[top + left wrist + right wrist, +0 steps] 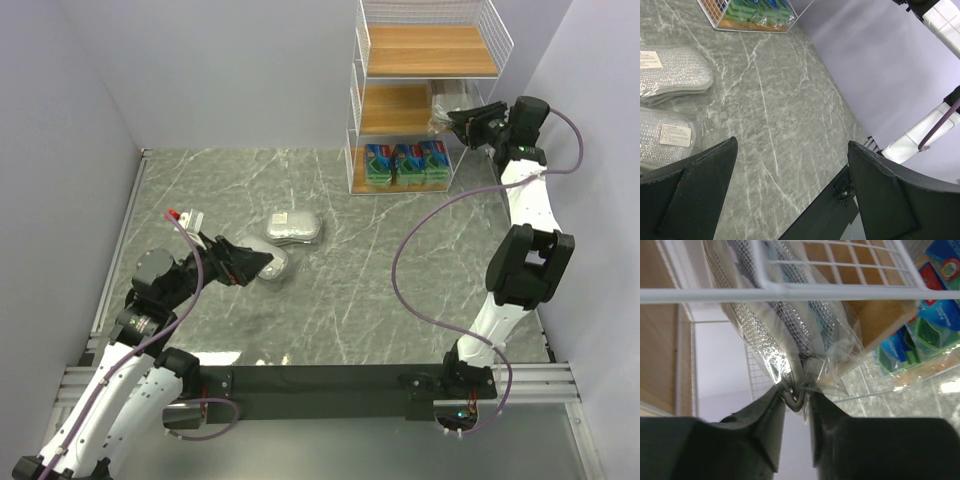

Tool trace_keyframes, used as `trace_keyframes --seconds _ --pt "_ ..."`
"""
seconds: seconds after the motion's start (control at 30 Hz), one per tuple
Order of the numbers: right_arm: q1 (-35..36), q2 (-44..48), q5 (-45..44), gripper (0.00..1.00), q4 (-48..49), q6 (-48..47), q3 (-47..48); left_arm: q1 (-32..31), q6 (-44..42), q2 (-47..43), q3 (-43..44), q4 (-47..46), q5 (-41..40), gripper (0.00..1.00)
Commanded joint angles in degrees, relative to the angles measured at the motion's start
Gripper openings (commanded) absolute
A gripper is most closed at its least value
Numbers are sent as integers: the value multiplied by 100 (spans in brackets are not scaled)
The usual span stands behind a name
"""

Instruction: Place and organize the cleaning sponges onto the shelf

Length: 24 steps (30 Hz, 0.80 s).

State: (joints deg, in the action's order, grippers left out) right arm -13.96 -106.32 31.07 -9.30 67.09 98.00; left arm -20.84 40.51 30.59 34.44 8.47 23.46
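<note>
Your right gripper pinches only the wrap edge of a silvery sponge pack at the middle tier of the shelf, so the pack may slip free or snag on the side wire and fall, while your left gripper hangs open over the worktop.

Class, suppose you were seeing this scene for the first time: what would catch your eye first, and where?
The right claw pinches a silvery sponge pack by its wrap edge at the middle tier of the shelf. Three green packs line the bottom tier, while the open left claw hovers by two silvery packs on the table.
</note>
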Motion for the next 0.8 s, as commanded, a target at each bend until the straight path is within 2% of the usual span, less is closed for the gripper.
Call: trace_keyframes --seconds 0.0,0.07,0.17,0.53,0.67,0.77 --pt "-72 -81 83 38 130 -38 413 -25 -79 -53 125 -117 -26 99" --pt "-81 -108 83 44 86 -56 457 -25 -79 -71 125 -82 -44 99" --pt "-81 -134 154 47 183 -21 466 -25 -70 -97 116 -65 -44 99" --pt "-81 -55 206 48 323 76 212 -25 -61 -185 98 14 -87 99" --pt "-90 391 128 49 569 94 -262 -25 -61 -229 90 41 -123 99" --pt "-107 839 180 54 921 172 -868 -25 -43 -264 63 32 -114 99"
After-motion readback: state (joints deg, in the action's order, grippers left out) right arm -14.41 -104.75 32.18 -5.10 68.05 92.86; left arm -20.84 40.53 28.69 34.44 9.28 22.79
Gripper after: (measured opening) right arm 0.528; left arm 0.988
